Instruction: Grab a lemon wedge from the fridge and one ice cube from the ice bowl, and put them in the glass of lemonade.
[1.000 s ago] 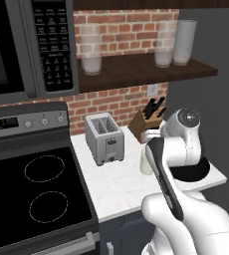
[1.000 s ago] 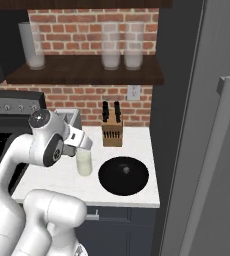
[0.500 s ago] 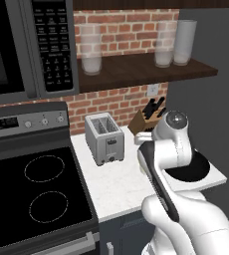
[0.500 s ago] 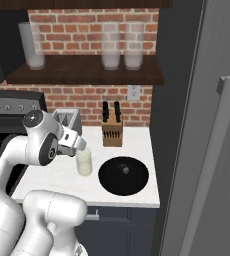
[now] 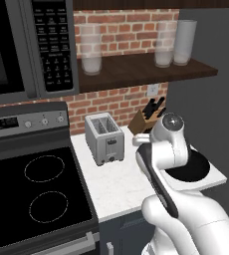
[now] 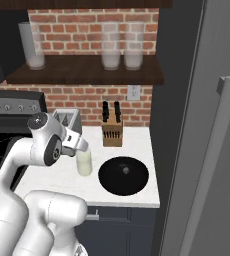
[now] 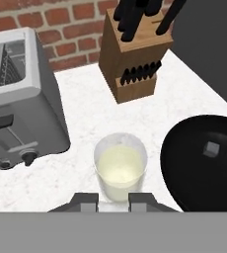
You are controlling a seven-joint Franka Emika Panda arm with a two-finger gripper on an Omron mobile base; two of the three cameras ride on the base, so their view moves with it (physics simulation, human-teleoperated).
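The closed fridge (image 6: 207,150) fills the right side of the right base view, its long light bar handle facing the camera. Left of it, a white counter (image 6: 137,142) carries a silver toaster (image 7: 17,94) and a wooden knife block (image 7: 135,59) by the brick wall. The ice bowl (image 7: 194,173) sits near the fridge with one small pale cube (image 7: 211,148) in it. Just beside the bowl stands the glass of lemonade (image 7: 120,165), upright. The gripper (image 7: 113,200) hovers over the glass, its finger tips narrowly parted; whether anything is pinched between them I cannot tell.
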